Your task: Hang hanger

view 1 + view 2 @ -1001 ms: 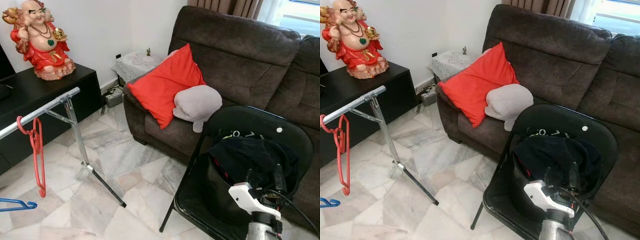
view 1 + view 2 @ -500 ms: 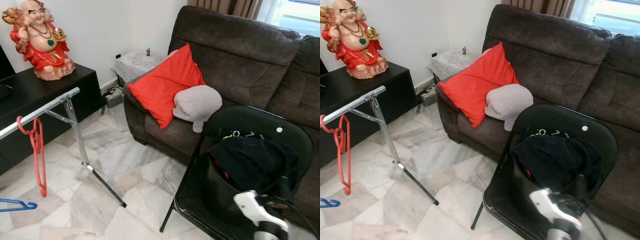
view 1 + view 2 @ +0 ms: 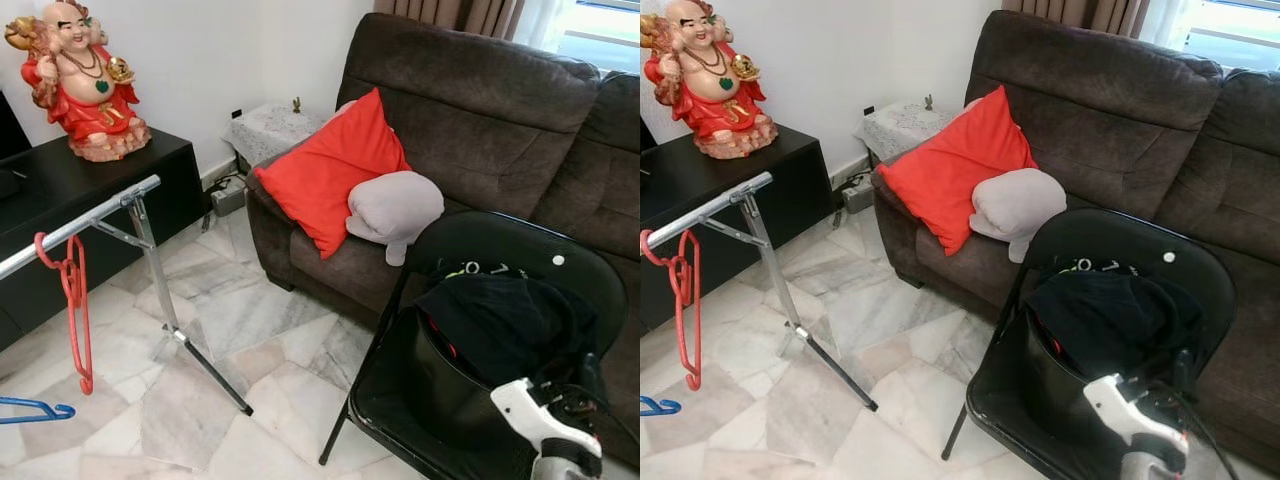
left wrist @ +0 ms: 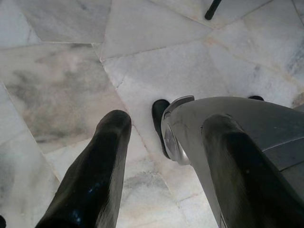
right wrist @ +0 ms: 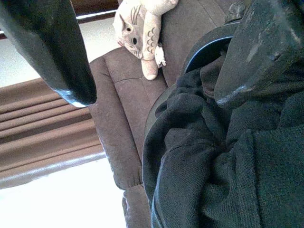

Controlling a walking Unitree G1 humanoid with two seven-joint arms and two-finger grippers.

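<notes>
A red hanger [image 3: 72, 300] hangs on the silver rail [image 3: 85, 222] of a clothes rack at the left. A blue hanger [image 3: 35, 408] shows at the lower left edge, low by the floor. My right gripper [image 5: 152, 95] is open beside a heap of dark clothes [image 3: 500, 320] in a black bin on a black folding chair [image 3: 520, 245]; its fingers hold nothing. From the head, its white wrist [image 3: 535, 410] is at the chair's front right. My left gripper [image 4: 166, 121] hangs open over the marble floor, next to my own leg.
A brown sofa [image 3: 480, 110] with a red cushion [image 3: 330, 170] and a grey plush toy [image 3: 393, 205] stands behind the chair. A black cabinet [image 3: 60, 180] with a red statue [image 3: 80, 80] stands behind the rack. The rack's leg [image 3: 205, 365] slants across the marble floor.
My right arm has slid to the right and lower, from above the middle of the dark clothes toward the chair's right side. The hangers and rack have not moved.
</notes>
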